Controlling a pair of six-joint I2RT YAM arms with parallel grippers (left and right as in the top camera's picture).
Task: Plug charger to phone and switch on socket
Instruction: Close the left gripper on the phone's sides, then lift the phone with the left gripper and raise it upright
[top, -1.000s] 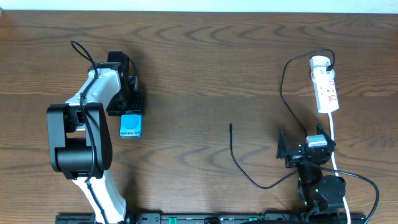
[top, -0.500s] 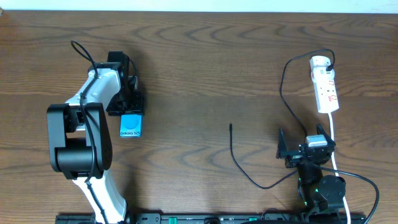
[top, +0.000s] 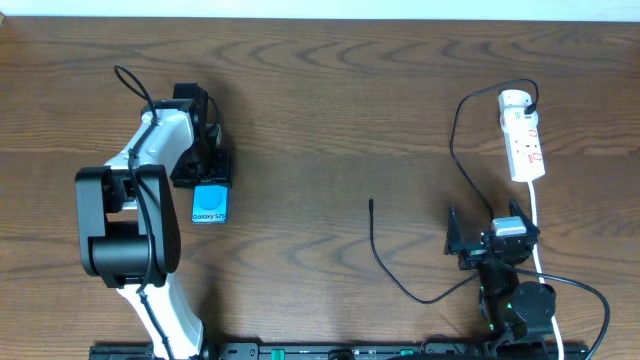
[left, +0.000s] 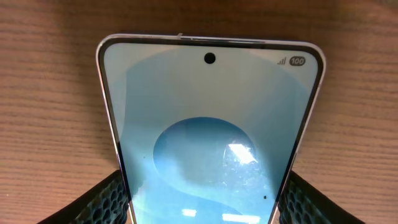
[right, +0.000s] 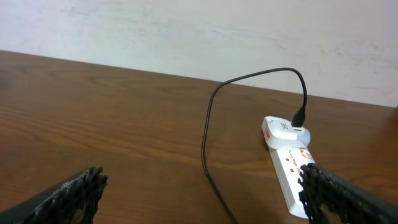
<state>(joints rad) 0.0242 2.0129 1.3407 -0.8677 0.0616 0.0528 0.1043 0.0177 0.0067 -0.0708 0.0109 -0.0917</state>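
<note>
The phone, with a cyan screen and dark "Galaxy" text, lies flat on the table at the left. It fills the left wrist view. My left gripper is shut on the phone's middle, one finger pressed against each long edge. The charger cable runs from the white adapter along the table, and its plug tip lies free near the middle. The socket strip lies at the far right and also shows in the right wrist view. My right gripper is open and empty, in front of the strip.
The white adapter sits at the strip's far end, with the black cable plugged into it. The strip's white cord runs toward the right arm's base. A pale wall stands behind the table's far edge.
</note>
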